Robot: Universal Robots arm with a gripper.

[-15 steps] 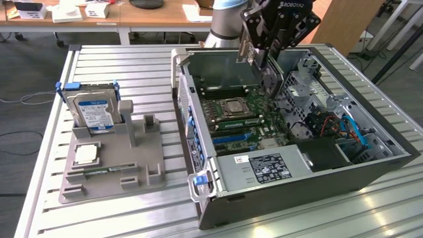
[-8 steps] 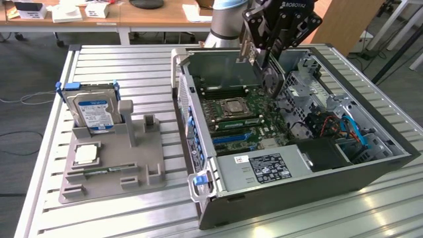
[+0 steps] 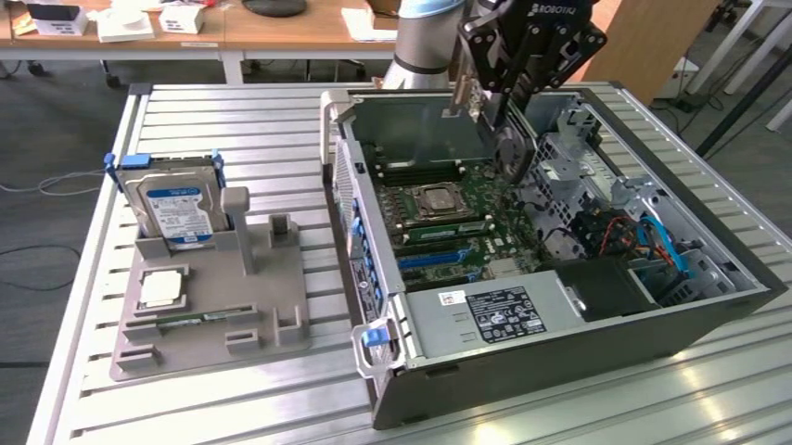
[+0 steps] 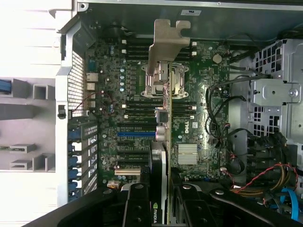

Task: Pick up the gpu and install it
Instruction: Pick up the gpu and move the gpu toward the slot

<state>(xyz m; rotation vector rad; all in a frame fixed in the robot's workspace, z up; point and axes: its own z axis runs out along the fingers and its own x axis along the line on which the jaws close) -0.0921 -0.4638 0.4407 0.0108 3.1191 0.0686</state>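
The gripper (image 3: 520, 74) pinches the gpu (image 3: 480, 104) between its fingers, one pressed on each flat face. The card therefore hangs free above the open computer case (image 3: 557, 371), clear of its walls and over the motherboard (image 4: 118, 94), apart from the blue slots (image 4: 135, 134). Its metal bracket (image 4: 166, 45) seemingly points to the case's far side wall, though alignment is hard to judge.

Slatted table (image 3: 223, 120): computer case (image 3: 557, 371), grey fixture (image 3: 266, 306)

Lab: slatted aluminium bench (image 3: 223, 120), wooden desks (image 3: 285, 32)
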